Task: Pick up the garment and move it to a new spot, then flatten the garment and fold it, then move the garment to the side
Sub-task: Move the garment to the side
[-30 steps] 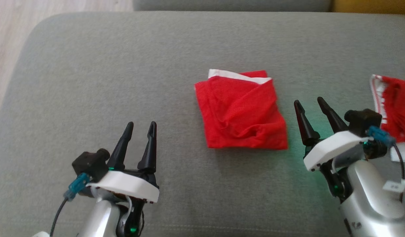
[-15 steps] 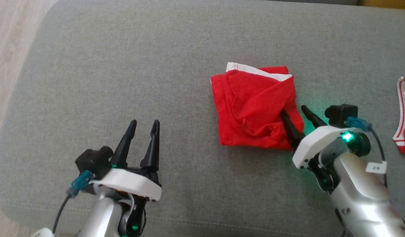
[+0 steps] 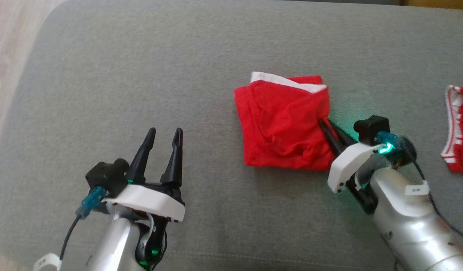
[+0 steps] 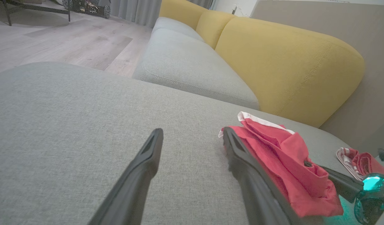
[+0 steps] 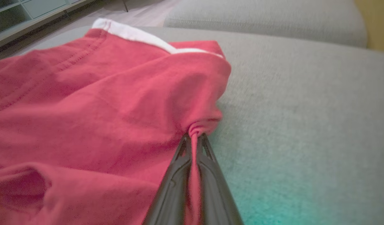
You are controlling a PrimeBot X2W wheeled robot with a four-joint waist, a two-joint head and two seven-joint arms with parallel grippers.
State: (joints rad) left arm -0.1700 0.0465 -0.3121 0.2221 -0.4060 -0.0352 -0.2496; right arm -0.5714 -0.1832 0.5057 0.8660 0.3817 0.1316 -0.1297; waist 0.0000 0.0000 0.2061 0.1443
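Head view, cushion: a broad grey woven-fabric sofa cushion [image 3: 141,75] with a flat top, rounded corners and a stitched seam along the near edge.
Garment look: the red cloth garment with a white band [image 3: 280,120] is folded into a rough square, soft and creased, with the band along its far edge.
Garment place: it lies on the cushion, right of the middle.
Right side: my right fingers [image 3: 325,127] are pressed together on a pinch of the garment's right edge, and the cloth bunches at the tips.
Left side: my left fingers [image 3: 175,141], long, dark and tapered, stand apart over bare cushion, well to the left of the garment.
Other cloth: a crumpled red-and-white striped cloth [image 3: 457,128] sits at the cushion's right edge, apart from the garment.
Left wrist view, background: smooth yellow upholstered sofa backs [image 4: 288,62] and a pale wood-plank floor [image 4: 54,40].
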